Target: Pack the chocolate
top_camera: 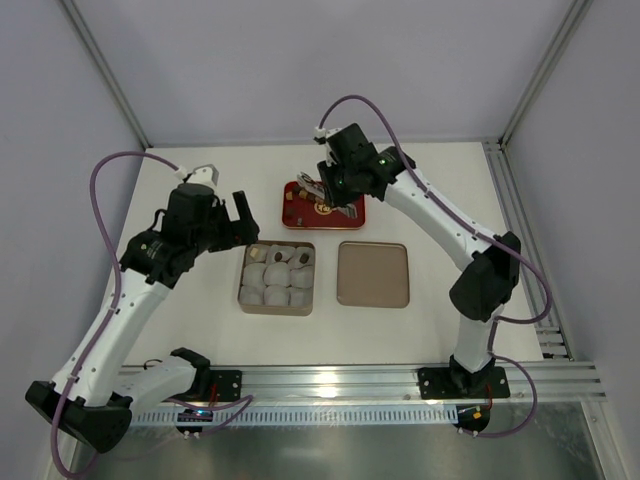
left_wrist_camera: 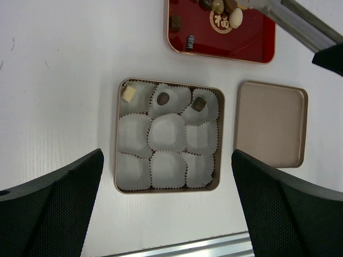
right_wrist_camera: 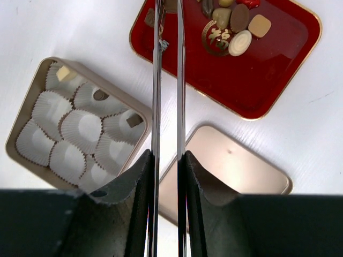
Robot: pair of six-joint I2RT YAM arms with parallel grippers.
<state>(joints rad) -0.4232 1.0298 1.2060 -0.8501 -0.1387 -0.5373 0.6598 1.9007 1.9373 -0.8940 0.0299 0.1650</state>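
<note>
The chocolate lies as several small pieces [right_wrist_camera: 239, 19] at the far end of a red tray [right_wrist_camera: 268, 75]. A striped piece [right_wrist_camera: 163, 45] and a dark square [right_wrist_camera: 150, 16] lie apart at its left. Three pieces sit in the tin's far row: cream [left_wrist_camera: 128, 94], dark [left_wrist_camera: 163, 98] and brown [left_wrist_camera: 199, 104]. My right gripper [right_wrist_camera: 166, 160] is shut on metal tweezers [right_wrist_camera: 156, 80]. Their blades reach over the tray's left part, slightly apart, and I see a brown piece between them. My left gripper [left_wrist_camera: 166, 214] is open and empty, hovering near the tin's [left_wrist_camera: 116, 160] far left corner.
The tin [top_camera: 243, 290] holds several white paper cups, most of them empty. Its tan lid [top_camera: 373, 273] lies flat to the tin's right. The red tray [top_camera: 292, 212] is behind them. An aluminium rail [top_camera: 330, 380] runs along the table's near edge.
</note>
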